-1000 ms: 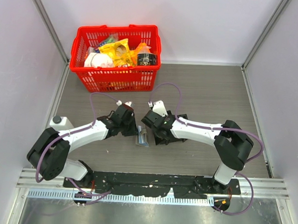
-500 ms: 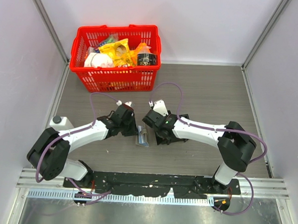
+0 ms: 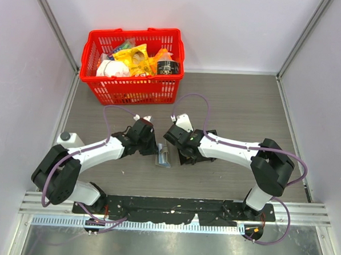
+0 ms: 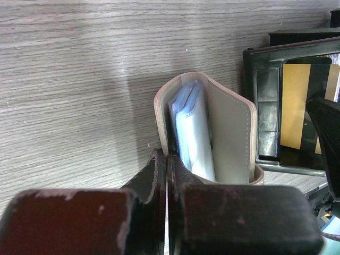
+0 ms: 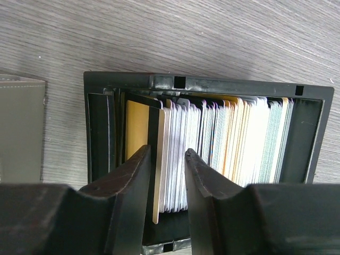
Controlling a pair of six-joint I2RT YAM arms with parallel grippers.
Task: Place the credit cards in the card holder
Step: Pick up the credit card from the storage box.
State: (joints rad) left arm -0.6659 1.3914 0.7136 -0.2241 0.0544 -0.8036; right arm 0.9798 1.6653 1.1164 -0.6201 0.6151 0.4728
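Two arms meet mid-surface: one at the card holder, one over the credit cards.
The grey-beige card holder stands on edge, flap parted, pale blue pockets showing inside. The left end effector is pinched tight on its left wall. Just beside it, a black tray holds the credit cards upright in a packed row, mostly white, some tan-orange. The right end effector hangs over the row's left end, its narrow gap over the front few cards. A red basket of groceries sits well apart at the back.
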